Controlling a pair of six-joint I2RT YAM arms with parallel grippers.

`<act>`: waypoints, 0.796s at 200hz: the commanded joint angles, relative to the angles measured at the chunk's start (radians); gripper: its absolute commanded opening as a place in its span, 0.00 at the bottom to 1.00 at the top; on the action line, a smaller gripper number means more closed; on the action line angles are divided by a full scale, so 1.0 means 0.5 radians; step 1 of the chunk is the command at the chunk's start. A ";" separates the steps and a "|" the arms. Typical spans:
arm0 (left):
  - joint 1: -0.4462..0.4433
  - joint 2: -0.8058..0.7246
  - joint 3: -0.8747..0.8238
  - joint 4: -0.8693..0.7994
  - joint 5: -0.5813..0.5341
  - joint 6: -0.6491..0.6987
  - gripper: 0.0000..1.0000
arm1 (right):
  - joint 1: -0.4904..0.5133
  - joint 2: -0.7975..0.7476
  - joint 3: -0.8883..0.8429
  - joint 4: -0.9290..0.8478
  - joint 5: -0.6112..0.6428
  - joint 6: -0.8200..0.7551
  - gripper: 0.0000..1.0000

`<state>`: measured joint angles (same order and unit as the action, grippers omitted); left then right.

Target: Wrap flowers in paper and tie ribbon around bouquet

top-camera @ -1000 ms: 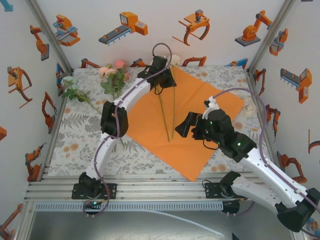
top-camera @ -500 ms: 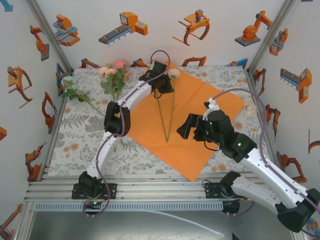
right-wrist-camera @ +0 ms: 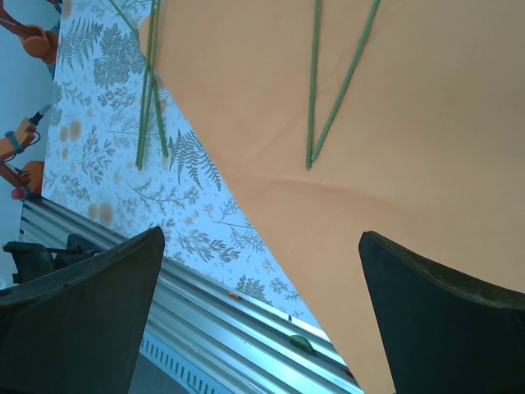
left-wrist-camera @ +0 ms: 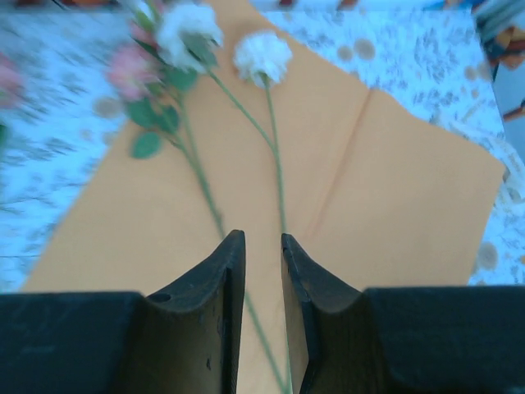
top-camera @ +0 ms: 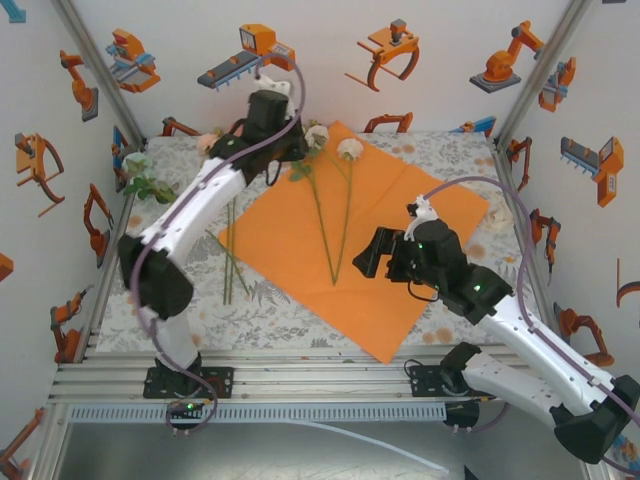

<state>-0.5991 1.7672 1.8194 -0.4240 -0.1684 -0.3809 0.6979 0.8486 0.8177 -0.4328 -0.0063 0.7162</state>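
Left claw (left-wrist-camera: 262, 236) narrowly parted, empty, near two white-bloomed flowers (left-wrist-camera: 262, 57) on orange paper (left-wrist-camera: 394, 197).

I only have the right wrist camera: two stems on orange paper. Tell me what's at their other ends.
Observer: A pink rose and white flowers, blooms at the far corner of the orange paper.
Operator: Report the left gripper.
Observer: The left gripper hangs above the paper's far left edge, slightly open, holding nothing.
Operator: Now whatever lies off the paper.
Observer: Other flowers, some pink, lie left of it, blooms toward the far left corner.
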 commanded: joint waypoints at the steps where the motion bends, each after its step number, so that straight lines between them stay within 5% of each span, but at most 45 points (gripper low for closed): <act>1: 0.131 -0.271 -0.511 0.202 -0.263 0.187 0.28 | 0.004 0.030 0.032 0.092 0.009 -0.024 0.92; 50: 0.715 -0.526 -1.149 0.264 -0.126 -0.022 0.28 | 0.003 0.102 0.037 0.145 -0.036 -0.021 0.92; 108: 1.179 -0.028 -0.985 0.001 -0.177 -0.295 0.31 | 0.003 0.097 0.040 0.125 -0.040 -0.018 0.92; 159: 1.256 0.377 -0.687 -0.095 -0.127 -0.257 0.37 | 0.003 0.081 0.052 0.096 -0.015 -0.021 0.92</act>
<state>0.0303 1.9179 1.4124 -0.4236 -0.2455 -0.4938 0.6979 0.9016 0.8177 -0.3851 -0.0250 0.7166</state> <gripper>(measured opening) 0.366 0.919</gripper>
